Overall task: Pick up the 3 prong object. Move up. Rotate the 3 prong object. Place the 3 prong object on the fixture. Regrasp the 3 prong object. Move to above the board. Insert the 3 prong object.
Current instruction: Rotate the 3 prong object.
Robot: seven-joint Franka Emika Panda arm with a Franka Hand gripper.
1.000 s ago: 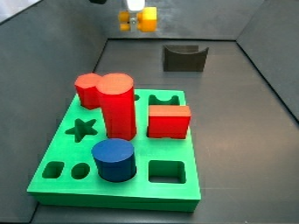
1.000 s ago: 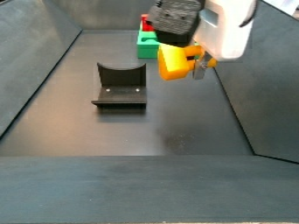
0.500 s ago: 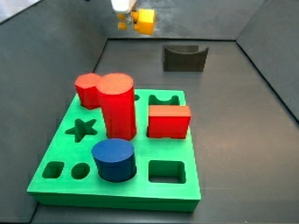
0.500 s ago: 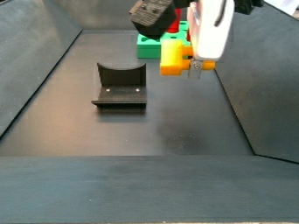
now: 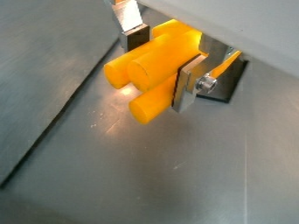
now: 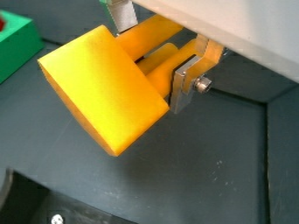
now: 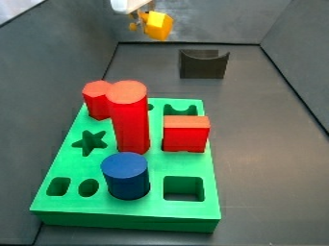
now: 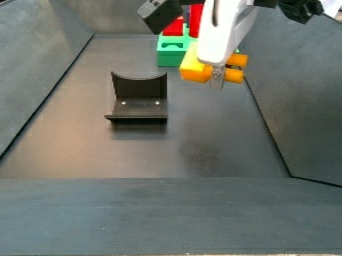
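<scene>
High above the dark floor, the gripper [image 8: 215, 72] is clamping the 3 prong object [image 5: 155, 66], hanging tilted beyond the fixture [image 8: 136, 98] and away from the board [image 7: 77, 180].

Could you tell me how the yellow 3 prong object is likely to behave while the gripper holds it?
The 3 prong object, clamped in the gripper, looks like rigid plastic, so probably stiff and light. Its smooth, glossy faces might slip between the fingers. Its round prongs could roll if set down.

Side views face each other across the board [image 7: 77, 183]; wrist views sit close behind the gripper [image 5: 158, 61].
</scene>
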